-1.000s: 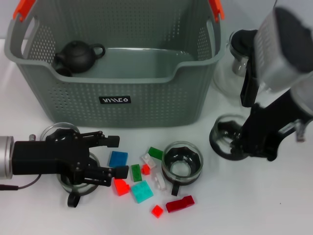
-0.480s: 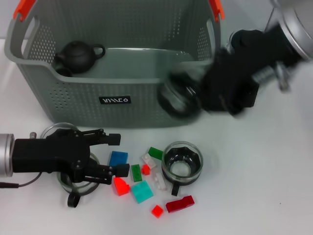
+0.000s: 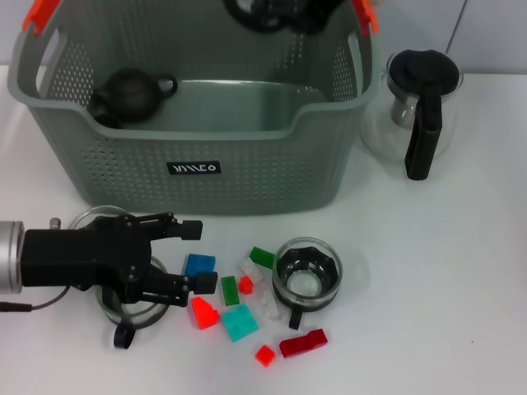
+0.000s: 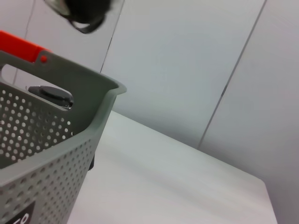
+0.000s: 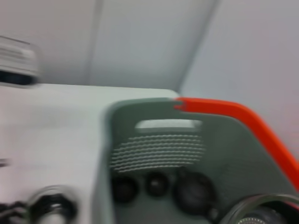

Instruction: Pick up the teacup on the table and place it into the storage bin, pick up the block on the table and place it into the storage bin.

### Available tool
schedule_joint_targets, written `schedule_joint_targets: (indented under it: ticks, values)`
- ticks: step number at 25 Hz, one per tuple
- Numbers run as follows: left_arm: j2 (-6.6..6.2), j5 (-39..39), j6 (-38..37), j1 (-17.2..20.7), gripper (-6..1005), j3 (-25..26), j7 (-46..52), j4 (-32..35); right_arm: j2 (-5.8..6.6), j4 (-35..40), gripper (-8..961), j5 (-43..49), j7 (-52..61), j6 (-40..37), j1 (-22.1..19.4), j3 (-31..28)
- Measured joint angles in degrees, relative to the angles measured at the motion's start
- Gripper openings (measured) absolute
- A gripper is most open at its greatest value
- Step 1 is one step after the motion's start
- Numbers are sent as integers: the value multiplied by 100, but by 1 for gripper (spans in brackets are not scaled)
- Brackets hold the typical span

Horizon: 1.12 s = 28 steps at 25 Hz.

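Note:
At the top edge of the head view my right gripper hangs over the back of the grey storage bin, shut on a glass teacup. That cup's rim also shows in the right wrist view, above the bin's inside. Another glass teacup with a black base stands on the white table. My left gripper lies low at the front left, open, with nothing between its fingertips; a blue block lies on the table below. Two more glass teacups sit under and behind it.
A black teapot sits inside the bin at its left. A glass pitcher with a black lid stands right of the bin. Loose blocks lie in front: red, cyan, green, dark red.
My right gripper has lifted a teacup off the table at the right and swung it up and left, over the storage bin. The left gripper has hardly moved.

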State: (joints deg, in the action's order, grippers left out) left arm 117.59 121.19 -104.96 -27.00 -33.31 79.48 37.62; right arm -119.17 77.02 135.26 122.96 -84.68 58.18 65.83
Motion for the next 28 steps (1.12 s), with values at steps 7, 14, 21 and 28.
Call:
schedule_joint_targets:
  ticks: [7,14,21,28]
  values:
    - [-11,13,-12,13,950,35,-9,2,287,-2131,53,-9,-412,1326,458,-168]
    - [-55,84,-42,-34,950,202,-153,-137,447,-3536,54,-8,-784,2030,840,-379]
    - [-50,114,-86,-21,950,252,-156,-169,275,-3974,53,12,-953,2461,873,-233]
    - [-50,121,-101,-28,950,250,-152,-178,187,-4125,53,21,-971,2595,855,-64]
